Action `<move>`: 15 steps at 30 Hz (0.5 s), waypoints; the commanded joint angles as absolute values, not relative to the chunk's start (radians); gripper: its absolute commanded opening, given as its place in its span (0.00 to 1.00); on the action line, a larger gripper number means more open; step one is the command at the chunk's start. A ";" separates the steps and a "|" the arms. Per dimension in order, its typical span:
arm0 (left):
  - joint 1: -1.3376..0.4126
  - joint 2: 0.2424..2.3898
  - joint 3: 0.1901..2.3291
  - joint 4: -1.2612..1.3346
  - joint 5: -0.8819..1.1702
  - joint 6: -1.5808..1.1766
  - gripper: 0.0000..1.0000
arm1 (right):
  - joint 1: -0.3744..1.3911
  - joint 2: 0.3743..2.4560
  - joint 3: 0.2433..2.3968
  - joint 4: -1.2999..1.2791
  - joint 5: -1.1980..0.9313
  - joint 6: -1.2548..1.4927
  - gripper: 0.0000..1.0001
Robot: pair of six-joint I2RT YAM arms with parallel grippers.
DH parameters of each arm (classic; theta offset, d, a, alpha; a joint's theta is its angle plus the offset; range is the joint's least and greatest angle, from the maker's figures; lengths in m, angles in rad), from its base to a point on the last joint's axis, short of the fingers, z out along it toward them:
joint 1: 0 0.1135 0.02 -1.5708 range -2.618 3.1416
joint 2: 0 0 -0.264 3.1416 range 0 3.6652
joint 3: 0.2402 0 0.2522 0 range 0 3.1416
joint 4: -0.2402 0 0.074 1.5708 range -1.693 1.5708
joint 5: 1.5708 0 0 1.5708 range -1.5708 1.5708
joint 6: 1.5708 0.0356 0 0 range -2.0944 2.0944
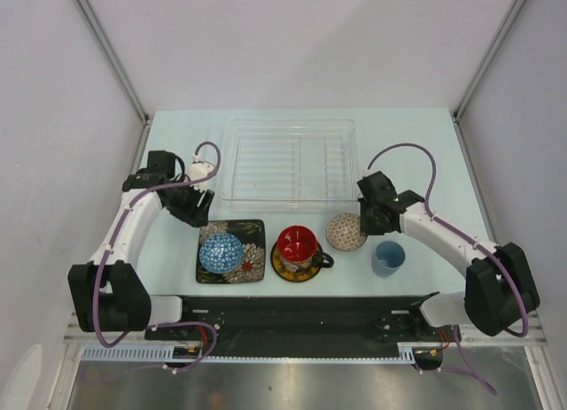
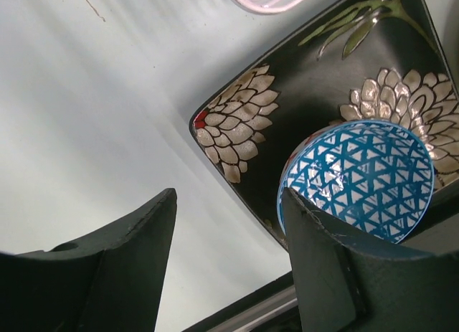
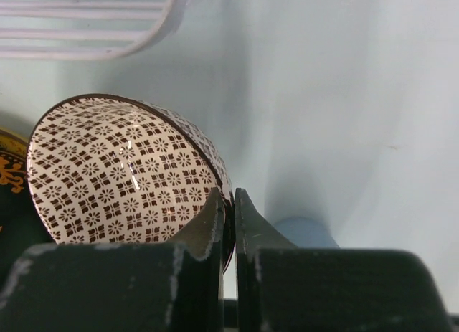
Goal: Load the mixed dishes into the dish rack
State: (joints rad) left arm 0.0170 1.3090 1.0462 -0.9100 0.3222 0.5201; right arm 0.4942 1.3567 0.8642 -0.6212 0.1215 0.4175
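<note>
Pinched the rim of the beige patterned bowl point(image 3: 122, 174) between the pressed-together fingers of the right gripper point(image 3: 231, 203), just in front of the dish rack point(image 1: 288, 200). Held the left gripper point(image 2: 228, 203) spread wide above the table point(image 2: 86, 117), beside a corner of the black square floral plate point(image 2: 315, 81). Found the blue patterned bowl point(image 2: 358, 178) sitting on that plate, the red-inside dark cup point(image 1: 297, 243) on the yellow-brown saucer point(image 1: 282, 272) alongside, and the light blue cup point(image 1: 388, 257) near the pinched bowl.

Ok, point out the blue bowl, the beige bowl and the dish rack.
blue bowl point(image 1: 221, 251), top view, middle of its patterned surface.
beige bowl point(image 3: 122, 171), right wrist view, middle of its patterned surface.
dish rack point(image 1: 266, 162), top view, bare ribbed floor.
</note>
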 commanded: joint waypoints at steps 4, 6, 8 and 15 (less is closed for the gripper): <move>0.011 1.313 1.069 -0.916 0.368 0.577 0.66 | 0.538 1.247 1.191 -0.847 0.316 0.382 0.00; 0.009 1.331 1.081 -0.913 0.374 0.569 0.65 | 0.543 1.279 1.276 -0.908 0.343 0.365 0.00; 0.011 1.333 1.091 -0.904 0.373 0.563 0.65 | 0.569 1.320 1.426 -0.952 0.432 0.335 0.00; 0.011 1.325 1.091 -0.899 0.376 0.549 0.65 | 0.609 1.757 1.977 -1.075 1.055 0.155 0.00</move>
